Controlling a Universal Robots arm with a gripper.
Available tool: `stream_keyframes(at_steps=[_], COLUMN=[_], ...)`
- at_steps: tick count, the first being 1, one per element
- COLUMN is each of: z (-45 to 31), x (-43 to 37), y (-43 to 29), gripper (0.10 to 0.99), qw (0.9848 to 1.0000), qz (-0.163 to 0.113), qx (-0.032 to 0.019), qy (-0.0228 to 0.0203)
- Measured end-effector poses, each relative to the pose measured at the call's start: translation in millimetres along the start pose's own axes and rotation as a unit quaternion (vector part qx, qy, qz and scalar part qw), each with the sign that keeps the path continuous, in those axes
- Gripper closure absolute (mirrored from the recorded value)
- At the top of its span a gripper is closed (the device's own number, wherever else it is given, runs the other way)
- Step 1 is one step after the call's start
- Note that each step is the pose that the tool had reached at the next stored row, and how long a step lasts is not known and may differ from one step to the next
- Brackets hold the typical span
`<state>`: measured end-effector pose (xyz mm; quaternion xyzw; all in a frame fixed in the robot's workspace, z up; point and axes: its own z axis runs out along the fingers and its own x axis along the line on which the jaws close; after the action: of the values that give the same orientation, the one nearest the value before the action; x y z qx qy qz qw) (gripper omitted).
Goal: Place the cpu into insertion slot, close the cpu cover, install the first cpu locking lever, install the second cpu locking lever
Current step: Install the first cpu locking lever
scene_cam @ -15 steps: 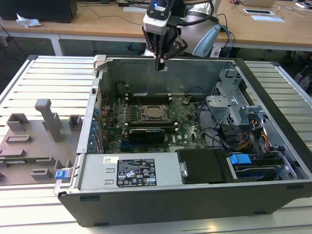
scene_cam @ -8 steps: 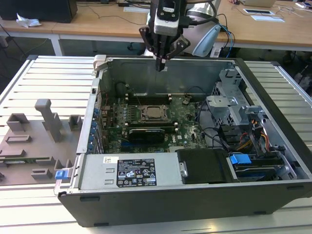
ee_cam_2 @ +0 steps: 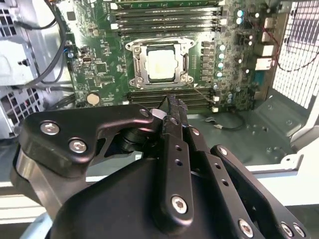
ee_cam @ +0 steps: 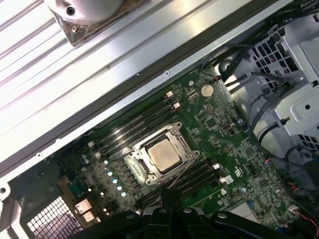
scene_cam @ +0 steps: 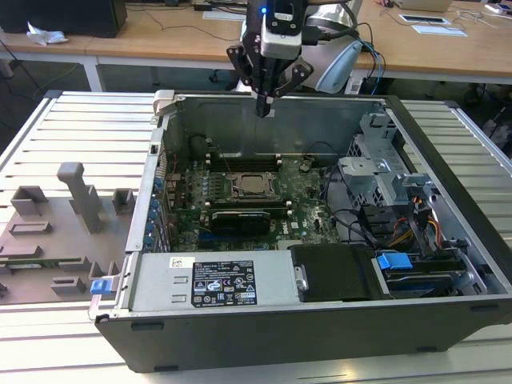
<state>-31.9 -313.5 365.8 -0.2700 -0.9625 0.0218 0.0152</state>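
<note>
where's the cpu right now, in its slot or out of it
In. In both wrist views the cpu lies flat, silver top up, inside the insertion slot on the green motherboard.

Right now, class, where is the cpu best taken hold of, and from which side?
From straight above, on its flat silver top. The cpu lies level in the insertion slot, and the cpu cover seems to frame its edges, so no sides are free to pinch.

The matte black, angular metal gripper (ee_cam_2: 172, 103) bears silver screw heads (ee_cam_2: 77, 146); a small blue light (scene_cam: 264, 10) glows above it.
</note>
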Motion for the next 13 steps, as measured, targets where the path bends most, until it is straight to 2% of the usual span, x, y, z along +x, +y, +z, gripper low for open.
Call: stream_keyframes(at_steps=[6, 10, 13], z=[0.0, 0.0, 0.0], x=[0.0, 0.0, 0.0], y=[0.0, 0.0, 0.0], gripper=[0.980, 0.980, 0.980], qw=[0.9991, 0.9976, 0.9955], qz=[-0.042, -0.070, -0.094], qx=[0.0007, 0.0012, 0.0017], qy=[-0.0021, -0.0035, -0.0048])
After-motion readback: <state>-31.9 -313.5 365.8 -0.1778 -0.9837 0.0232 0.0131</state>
